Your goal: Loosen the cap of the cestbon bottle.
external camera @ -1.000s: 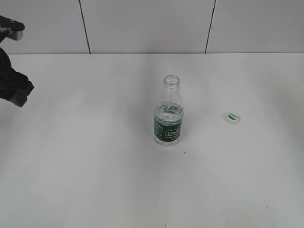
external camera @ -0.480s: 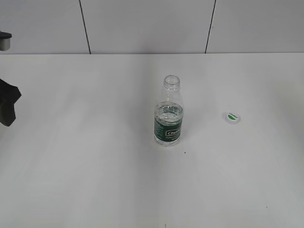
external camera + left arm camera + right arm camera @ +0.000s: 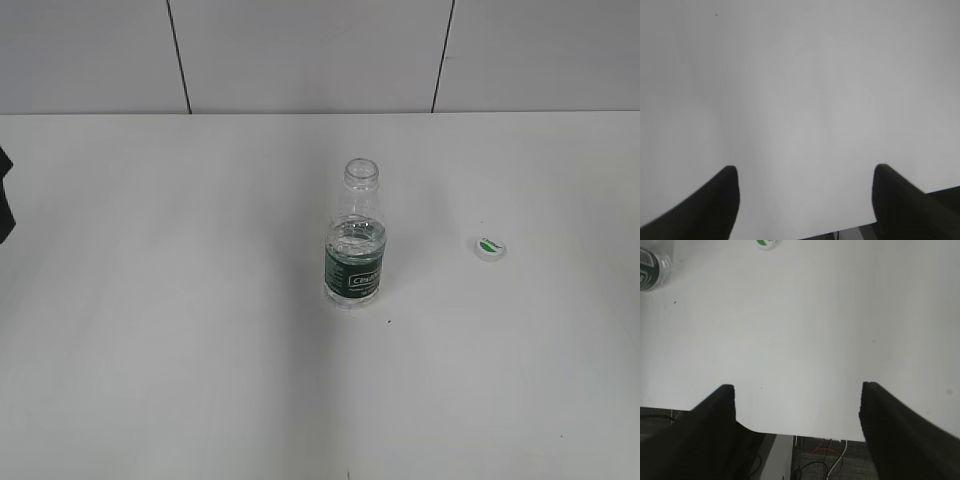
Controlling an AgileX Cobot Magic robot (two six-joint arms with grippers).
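The cestbon bottle stands upright near the middle of the white table, its ribbed neck bare and open at the top. It is small, of clear plastic, with a dark green label band carrying a white-framed logo. The cap, round and white with a green leaf mark on top, lies flat on the table to the bottle's right, well apart from it. The left gripper and the right gripper each hang over bare table with jaws spread wide, holding nothing.
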